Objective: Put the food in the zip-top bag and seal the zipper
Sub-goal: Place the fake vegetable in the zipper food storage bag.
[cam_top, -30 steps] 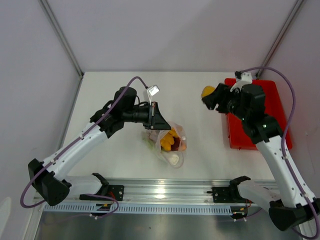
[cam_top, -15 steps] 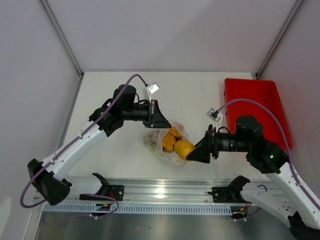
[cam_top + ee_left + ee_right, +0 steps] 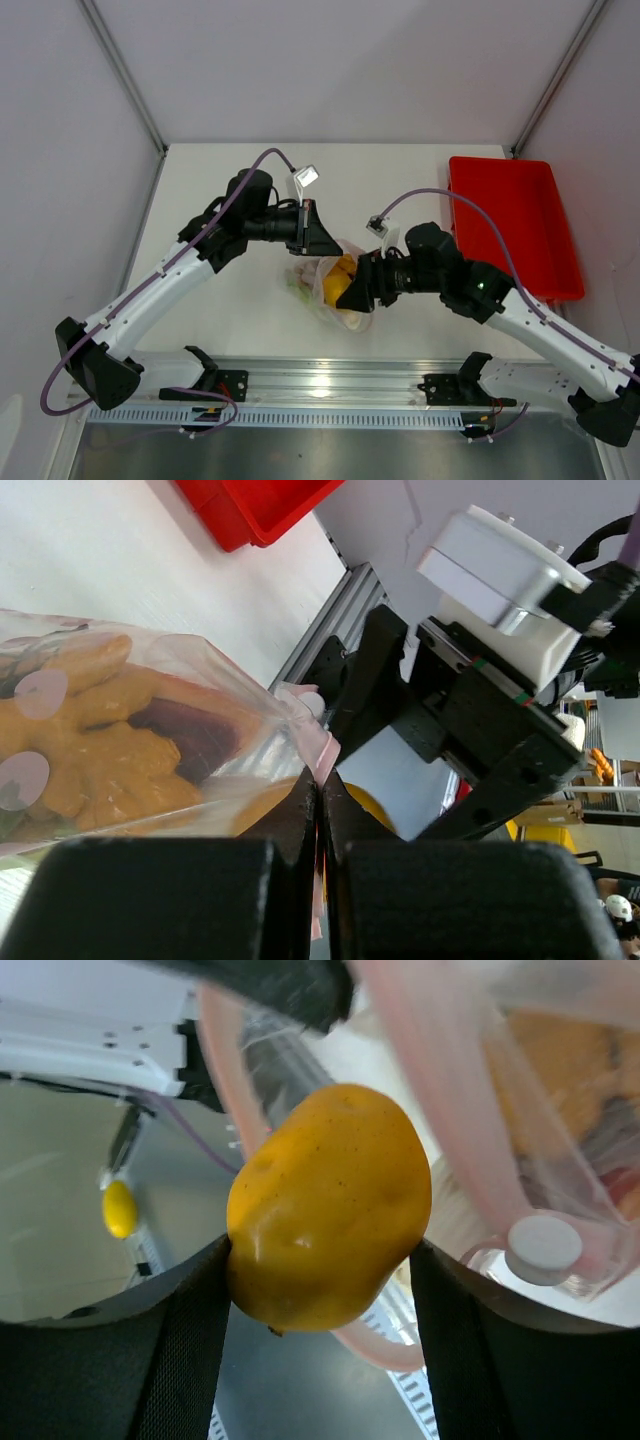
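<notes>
The clear zip-top bag (image 3: 333, 285) lies mid-table with tan-yellow balls (image 3: 90, 740) and a dark red piece (image 3: 190, 735) of the food inside. My left gripper (image 3: 318, 240) is shut on the bag's upper rim and pinches the pinkish zipper (image 3: 322, 748), so the mouth is lifted. My right gripper (image 3: 347, 297) is at the bag's mouth, shut on the yellow lemon (image 3: 330, 1210). A black finger (image 3: 180, 1350) presses each side of the lemon. The pink zipper strip (image 3: 440, 1110) curves round the lemon in the right wrist view.
The red tray (image 3: 515, 225) stands at the right of the table, with nothing showing in it. A metal rail (image 3: 330, 385) runs along the near edge by the arm bases. White walls close the table at the back and sides.
The right arm has swung the lemon from beside the red tray down and left to the bag's mouth. The left gripper has kept its pinch on the rim and has not moved.
</notes>
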Controlling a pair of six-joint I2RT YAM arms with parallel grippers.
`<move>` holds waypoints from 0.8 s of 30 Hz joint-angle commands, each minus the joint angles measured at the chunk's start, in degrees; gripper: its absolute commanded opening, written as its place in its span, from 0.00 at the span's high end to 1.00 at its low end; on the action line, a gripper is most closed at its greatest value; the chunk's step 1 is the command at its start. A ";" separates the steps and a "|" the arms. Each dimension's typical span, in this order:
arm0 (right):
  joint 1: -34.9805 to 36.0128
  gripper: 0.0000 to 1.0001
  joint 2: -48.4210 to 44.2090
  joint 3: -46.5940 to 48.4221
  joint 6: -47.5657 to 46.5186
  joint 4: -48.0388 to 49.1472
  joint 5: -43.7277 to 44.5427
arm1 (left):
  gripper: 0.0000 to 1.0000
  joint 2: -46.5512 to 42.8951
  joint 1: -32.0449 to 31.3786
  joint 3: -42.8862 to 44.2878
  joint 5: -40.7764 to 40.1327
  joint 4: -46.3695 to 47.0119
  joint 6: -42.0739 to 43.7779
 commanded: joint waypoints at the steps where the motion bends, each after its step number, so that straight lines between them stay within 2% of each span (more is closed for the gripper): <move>1: 1.61 0.60 3.13 5.05 -1.16 3.54 10.78 | 0.99 -1.94 0.56 1.55 1.91 3.52 -1.87; 2: 1.97 0.41 4.53 5.50 -1.51 3.19 13.58 | 0.99 -2.12 0.65 1.64 2.17 3.61 -2.05; 4: 2.49 0.31 5.24 6.11 -2.13 3.71 14.92 | 0.99 -2.47 0.56 1.73 2.26 3.43 -2.14; 5: 2.58 0.19 5.16 6.03 -2.04 4.06 15.45 | 0.99 -2.65 0.56 1.81 2.18 3.26 -1.96; 7: 2.76 0.16 4.63 6.03 -2.39 4.76 15.54 | 0.99 -2.91 0.56 1.81 2.09 3.08 -1.87; 8: 3.02 0.02 3.50 6.03 -2.31 4.77 16.24 | 0.99 -3.00 0.56 1.64 2.09 3.08 -1.96; 12: 3.11 0.01 0.50 6.90 -3.36 3.37 18.09 | 0.99 -3.26 0.56 1.11 2.00 3.43 -2.05; 18: 3.02 0.02 -3.79 12.00 -6.26 -6.99 22.04 | 0.99 -3.26 0.56 1.46 2.17 3.43 -2.05; 21: 2.59 0.10 -5.82 12.27 -5.65 -10.60 26.60 | 0.99 -3.35 0.56 1.64 2.44 3.61 -2.14; 22: 2.50 0.19 -5.92 12.10 -5.38 -11.22 26.88 | 1.00 -3.44 0.56 1.81 2.44 3.61 -2.31; 24: 2.50 0.30 -5.74 11.05 -4.59 -12.54 26.36 | 0.99 -3.35 0.56 1.73 2.61 3.87 -2.40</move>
